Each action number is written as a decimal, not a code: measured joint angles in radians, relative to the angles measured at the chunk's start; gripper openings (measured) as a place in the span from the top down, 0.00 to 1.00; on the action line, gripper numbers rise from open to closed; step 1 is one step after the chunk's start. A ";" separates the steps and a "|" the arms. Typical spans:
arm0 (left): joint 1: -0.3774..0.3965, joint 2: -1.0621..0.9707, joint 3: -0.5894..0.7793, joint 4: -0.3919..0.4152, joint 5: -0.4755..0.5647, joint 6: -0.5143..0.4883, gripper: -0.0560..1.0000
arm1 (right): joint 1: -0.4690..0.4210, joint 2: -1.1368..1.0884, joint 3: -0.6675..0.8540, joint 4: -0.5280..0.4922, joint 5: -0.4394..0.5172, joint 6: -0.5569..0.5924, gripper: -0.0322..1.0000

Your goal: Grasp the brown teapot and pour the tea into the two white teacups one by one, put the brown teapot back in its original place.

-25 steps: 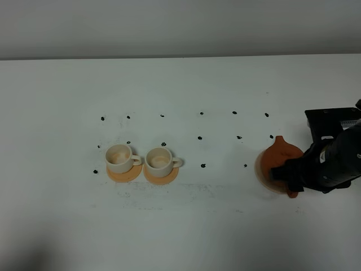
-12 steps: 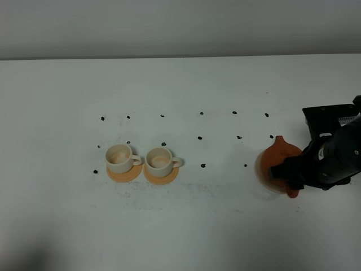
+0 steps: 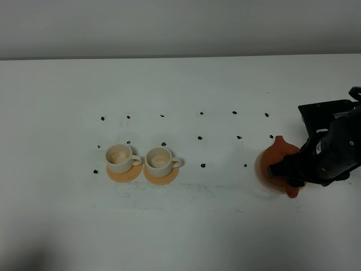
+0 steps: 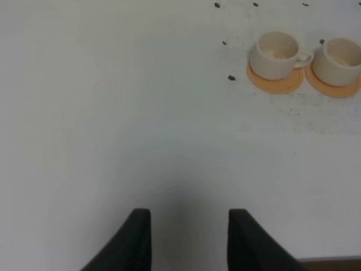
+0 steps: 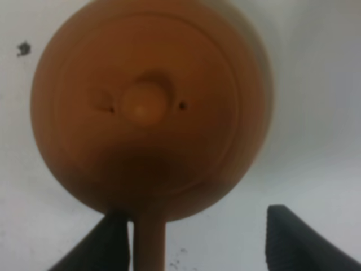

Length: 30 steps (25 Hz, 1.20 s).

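Teapot (image 5: 146, 107) sits on its pale saucer (image 5: 264, 84), its handle between the spread fingers of the right gripper (image 5: 197, 223), just beside one finger, ungrasped. Left gripper (image 4: 189, 243) is also spread and holds nothing; one cup (image 4: 276, 53) and its twin (image 4: 338, 59) stand well beyond its fingertips on orange coasters (image 4: 275, 83).

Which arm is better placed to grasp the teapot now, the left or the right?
Right. Its open pincer sits at the teapot, with the handle between the fingers. The left pincer hangs over the table, with the cups distant and no teapot in its view.
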 joint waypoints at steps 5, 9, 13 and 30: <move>0.000 0.000 0.000 0.000 0.000 0.000 0.65 | 0.000 0.002 -0.009 0.010 0.021 -0.009 0.48; 0.000 0.000 0.000 0.000 0.000 0.000 0.65 | 0.000 0.007 -0.009 0.024 0.028 -0.022 0.48; 0.000 0.000 0.000 0.000 0.000 0.000 0.65 | 0.000 0.012 -0.009 0.025 0.028 -0.028 0.48; 0.000 0.000 0.000 0.000 0.000 0.000 0.65 | -0.010 0.033 -0.009 0.052 0.022 -0.128 0.88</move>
